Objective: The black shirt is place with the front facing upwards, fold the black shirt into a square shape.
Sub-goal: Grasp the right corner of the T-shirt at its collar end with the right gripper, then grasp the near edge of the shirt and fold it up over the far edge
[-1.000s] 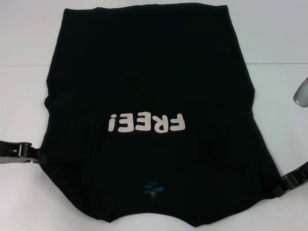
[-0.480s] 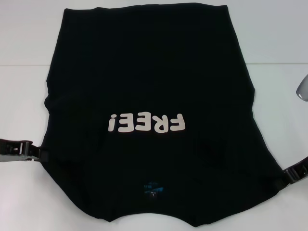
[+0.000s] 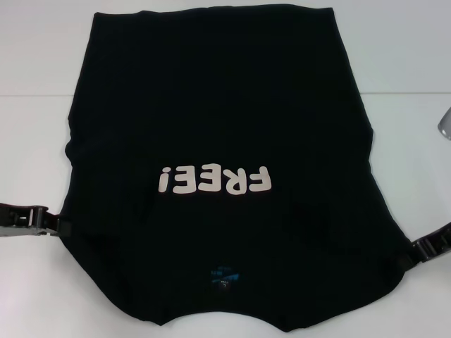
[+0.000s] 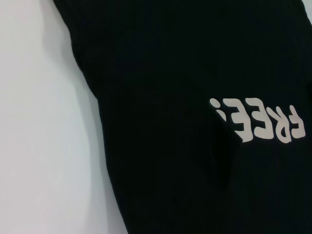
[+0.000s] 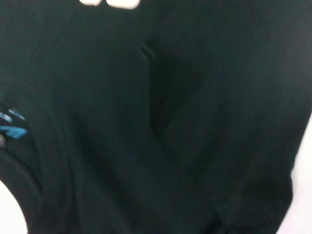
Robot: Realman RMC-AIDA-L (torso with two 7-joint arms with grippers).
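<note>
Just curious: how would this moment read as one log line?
black shirt flat, lettering up, unfolded | left pincer at its left edge | right pincer at its right edge

The scene is seen from above by the head camera, which is aimed forward and down, so that nearly the whole black shirt (image 3: 218, 169) is taken in on the white surface (image 3: 42, 84), with the left gripper (image 3: 32, 220) at one side edge and the right gripper (image 3: 426, 250) at the other. The left wrist camera is held much nearer and is pointed at the shirt's edge and the white lettering (image 4: 258, 122), which is shared with the head view. The right wrist camera is held closest of all, over dark cloth; a strip of lettering and the blue neck label (image 5: 12, 124) are shared with the head view.
</note>
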